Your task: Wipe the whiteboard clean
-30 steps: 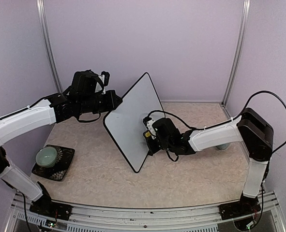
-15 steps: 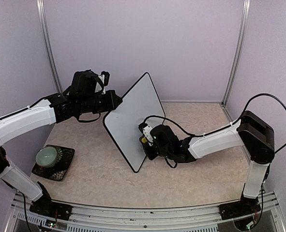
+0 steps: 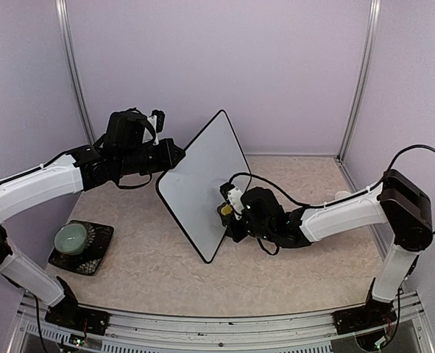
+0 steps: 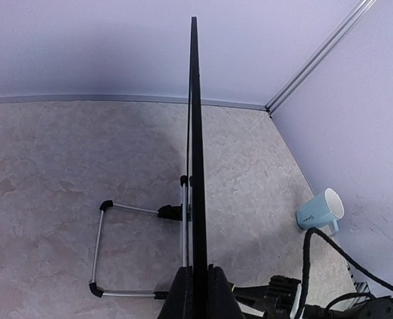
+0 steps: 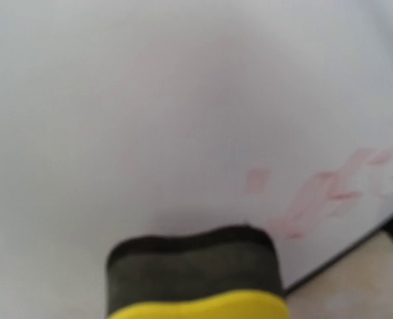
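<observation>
Two grips share the job right now. Nearest me, at the lower left of the overhead frame, a pale green bowl (image 3: 73,237) sits on a dark mat (image 3: 99,257), well apart from the work. Mid-frame, my right gripper (image 3: 230,213) is closed on the yellow sponge eraser (image 3: 224,210). The eraser's dark felt face is pressed to the whiteboard (image 3: 202,180) near its lower right edge, where the wrist view shows faint pink smears (image 5: 322,193) not yet wiped. The board stands propped on its wire stand (image 4: 116,249) at centre. My left gripper (image 3: 174,156) pinches its upper left edge tight, I judge to brace it against the push of wiping. Beneath lies a beige marbled tabletop (image 3: 143,272). Beyond rise lilac walls (image 3: 276,73), with a light blue mug (image 4: 321,211) near the right-hand one.
</observation>
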